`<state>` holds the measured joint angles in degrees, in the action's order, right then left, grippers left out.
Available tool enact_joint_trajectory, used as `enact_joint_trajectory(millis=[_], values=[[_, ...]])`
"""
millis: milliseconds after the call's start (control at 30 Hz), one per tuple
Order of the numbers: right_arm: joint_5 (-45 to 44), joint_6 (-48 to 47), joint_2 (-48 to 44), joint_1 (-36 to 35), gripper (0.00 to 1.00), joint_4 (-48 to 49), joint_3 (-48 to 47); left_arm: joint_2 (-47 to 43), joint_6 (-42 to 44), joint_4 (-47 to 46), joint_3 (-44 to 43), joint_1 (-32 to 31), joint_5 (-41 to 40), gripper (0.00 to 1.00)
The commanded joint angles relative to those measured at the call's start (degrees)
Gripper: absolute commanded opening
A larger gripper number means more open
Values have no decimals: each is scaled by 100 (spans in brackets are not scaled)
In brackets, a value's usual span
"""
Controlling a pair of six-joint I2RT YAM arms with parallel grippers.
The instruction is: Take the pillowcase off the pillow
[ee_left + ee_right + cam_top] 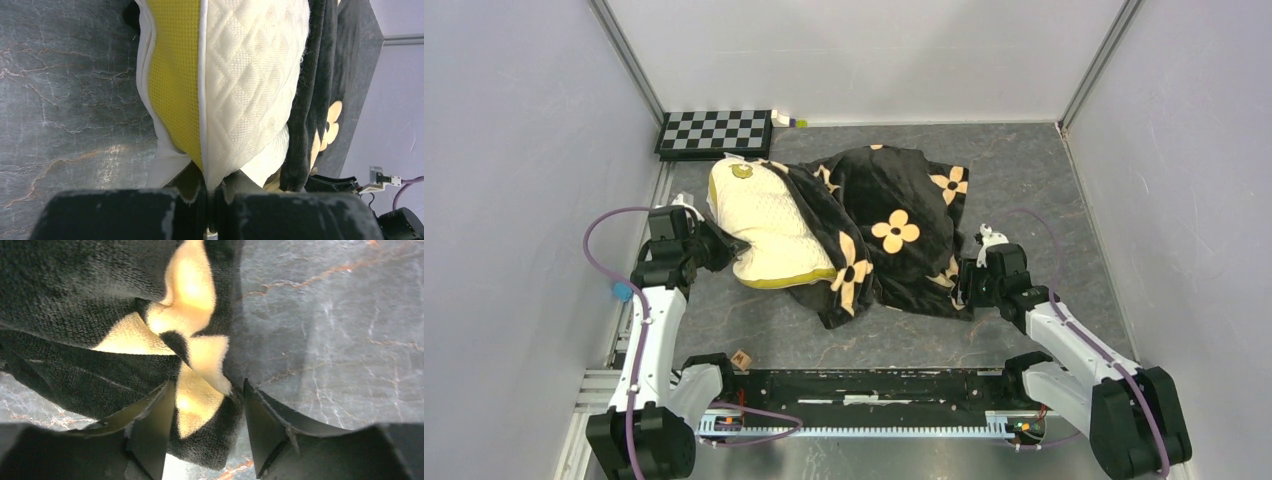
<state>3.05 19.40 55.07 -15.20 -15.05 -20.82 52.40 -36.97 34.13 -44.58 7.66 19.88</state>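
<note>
The cream quilted pillow (769, 225) lies left of centre, its left half bare and its right half still inside the black flower-printed pillowcase (894, 200). My left gripper (724, 248) is shut on the pillow's near-left edge. In the left wrist view the jaws (211, 192) pinch the white seam beside the yellow side band (175, 75), and the pillowcase (310, 100) hangs at the right. My right gripper (964, 285) is at the pillowcase's right-hand near corner. In the right wrist view its jaws (207, 390) stand open astride a fold of the pillowcase (200, 435), with a gap at the right finger.
A black-and-white checkerboard (714, 132) lies at the back left, with a small object (789, 121) beside it. A small wooden block (741, 359) sits near the left arm's base. Grey walls close in on both sides. The marbled table (1044, 180) shows at the right.
</note>
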Motion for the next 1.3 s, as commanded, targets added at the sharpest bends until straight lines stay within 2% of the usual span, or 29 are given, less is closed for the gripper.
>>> enact_joint_trajectory(millis=[0, 67, 100, 167, 333, 567, 700, 800, 900, 1000, 1067, 1167, 1267], values=[[444, -178, 245, -24, 53, 536, -46, -234, 1, -653, -24, 29, 15, 2], [595, -239, 370, -21, 43, 644, -66, -210, -40, -654, -16, 32, 36, 2], [623, -294, 408, -23, 35, 664, -101, -193, -99, -666, -8, 32, 47, 2], [523, -410, 502, -23, 1, 648, -230, -154, -289, -785, 71, 38, 152, 2], [-542, -310, 523, 130, 0, 529, -546, -36, -790, -1127, 348, 42, 217, 2], [-2289, 462, 568, 1198, 0, -90, -1556, -168, -1972, -1400, 929, 47, -792, 2], [-3020, 847, 372, 1485, 0, -171, -2049, -165, -2326, -1154, 845, 207, -1368, 2], [-3354, 969, 268, 1954, 0, -55, -2243, -212, -2669, -1145, 693, 389, -1713, 2], [-3420, 1097, 410, 2515, 0, -246, -2656, -295, -2715, -777, 243, 667, -2471, 2], [-3009, 1187, 617, 3131, 0, -352, -2965, -381, -2665, -291, -310, 945, -3261, 2], [-2878, 1401, 728, 3351, 0, -510, -3125, -415, -2516, -274, -523, 1030, -3458, 2], [-2862, 1591, 659, 3427, 0, -365, -3016, -347, -2404, -269, -684, 1044, -3333, 2], [-2485, 1438, 458, 3427, 0, 110, -2688, -288, -2234, -832, -395, 1044, -2457, 2]])
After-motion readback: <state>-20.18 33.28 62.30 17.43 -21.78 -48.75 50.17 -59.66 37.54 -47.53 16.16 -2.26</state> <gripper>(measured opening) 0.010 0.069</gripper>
